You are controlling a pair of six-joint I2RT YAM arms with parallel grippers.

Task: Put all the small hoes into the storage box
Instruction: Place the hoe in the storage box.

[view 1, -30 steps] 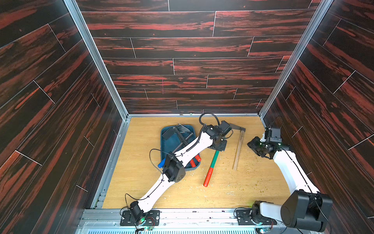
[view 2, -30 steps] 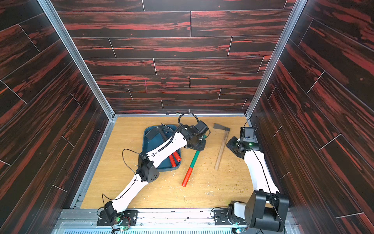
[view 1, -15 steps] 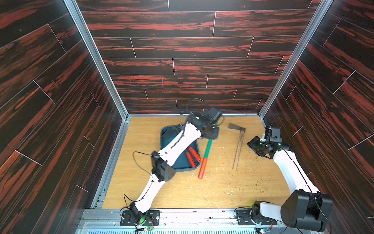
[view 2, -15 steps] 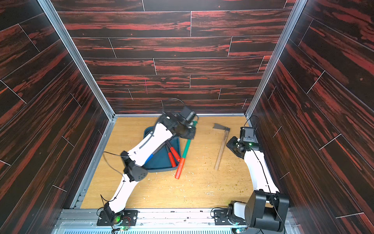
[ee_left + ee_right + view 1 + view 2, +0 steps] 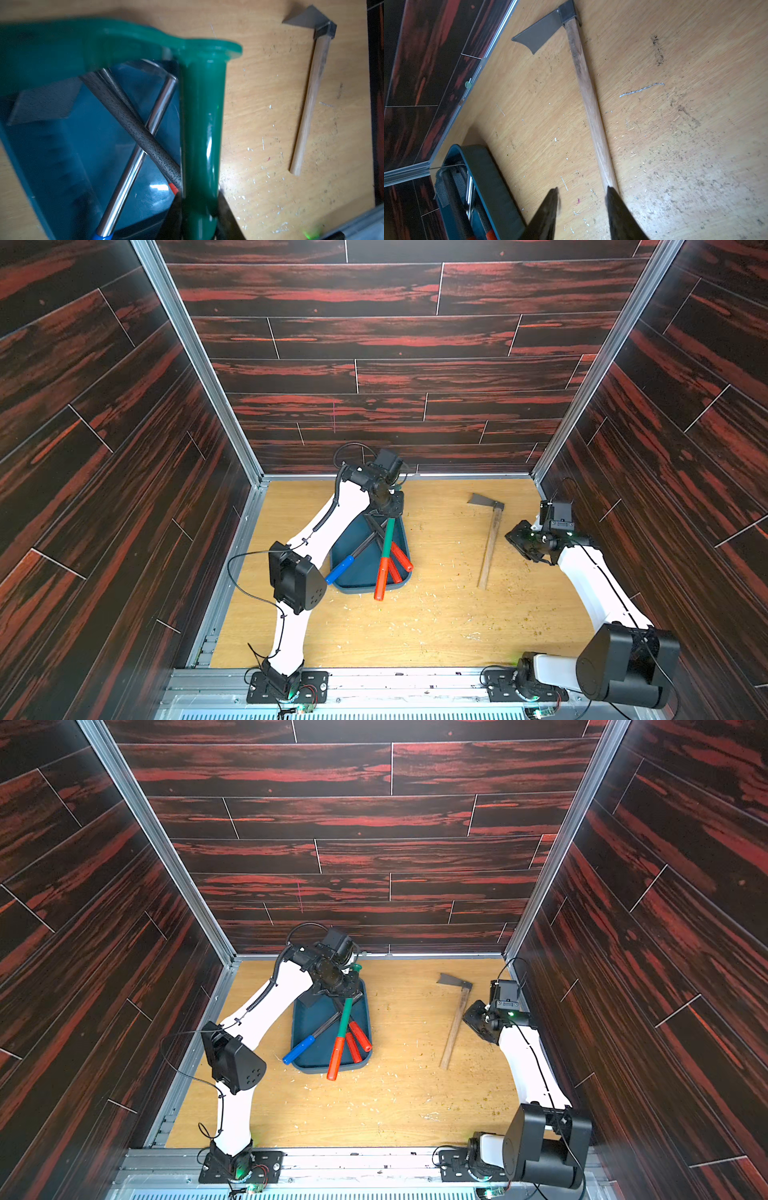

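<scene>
The left gripper [image 5: 388, 510] is clamped on the green shaft of the small hoe [image 5: 388, 540], close under its green head. In the left wrist view its dark fingers [image 5: 174, 209] press the shaft from both sides. A second ago this hoe was out over the bare table [image 5: 436, 614], to the right of the storage box [image 5: 305, 1019]. Half a second ago its handle ran along the box's right rim. In both top views it now lies lengthwise over the right half of the box, head at the far end. Its orange-red grip sticks out past the near rim. It crosses above the shafts of the tools already in the box: a blue-handled tool [image 5: 340, 568] and two red-handled tools [image 5: 401, 558]. Whether it rests on them or hangs just clear cannot be told. The left arm's elbow has swung to the left along with it. The right gripper [image 5: 582, 190] has not shifted: it hovers low at the right of the table, jaws apart and holding nothing. The wooden-handled hoe [image 5: 490, 543] lies just beside it, where it was, with its blade toward the far wall.
</scene>
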